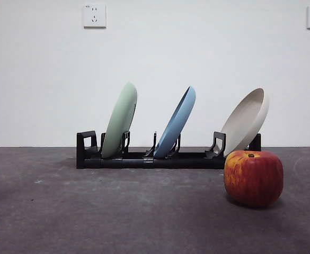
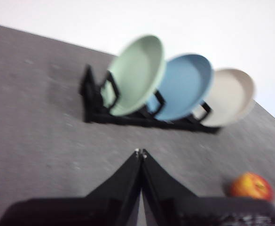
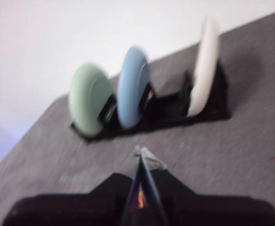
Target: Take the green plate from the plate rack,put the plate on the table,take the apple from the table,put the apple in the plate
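— What have you got on your screens?

— From the front view I see the plate rack (image 1: 149, 157) standing across the counter (image 1: 91, 211), well back. Three plates lean in it, all tilted the same way. The green plate (image 1: 120, 120) sits in the slot at the left end as this view shows it, the blue plate (image 1: 176, 123) in the middle, the beige plate (image 1: 246, 120) at the far end.

— And the apple?

— The apple (image 1: 253, 178) rests on the counter in front of the rack's beige-plate end, nearer the camera, stem dimple up. It touches nothing but the counter.

— Where are the arms?

— Neither shows in the front view. On my left wrist feed, the left pincer (image 2: 140, 153) hangs over bare counter, its two jaws pressed together, holding nothing, apart from the rack (image 2: 142, 115). The green plate (image 2: 136, 73) is nearest the rack's end there, and the apple (image 2: 252, 186) is off to one side.

— The right one?

— The right pincer (image 3: 142, 153) is likewise closed and empty, tips meeting, short of the rack (image 3: 161, 117). That feed is blurred, but the green plate (image 3: 88, 99) is still readable.

— Anything behind?

— A white wall with two sockets (image 1: 94, 15).
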